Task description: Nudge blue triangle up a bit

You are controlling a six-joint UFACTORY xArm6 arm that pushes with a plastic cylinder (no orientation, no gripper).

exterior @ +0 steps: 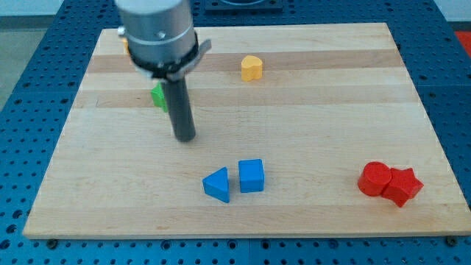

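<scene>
Item: blue triangle (217,184), lying on the wooden board (309,96) in the lower centre of the frame, just left of a blue cube (251,176), the two close but seemingly not touching. My tip (185,137) is resting above and to the left of the triangle, apart from it, holding nothing; being a plain rod, it has no jaws to open or close. The governing relation: the triangle is lying toward the frame's bottom right of my tip, so in my judgement the tip is needing to get below the triangle before pushing upward. Other stock: a green block (158,96) partly hidden behind the rod, a yellow block (252,68) at upper centre, two red blocks (390,182) touching at lower right.
</scene>
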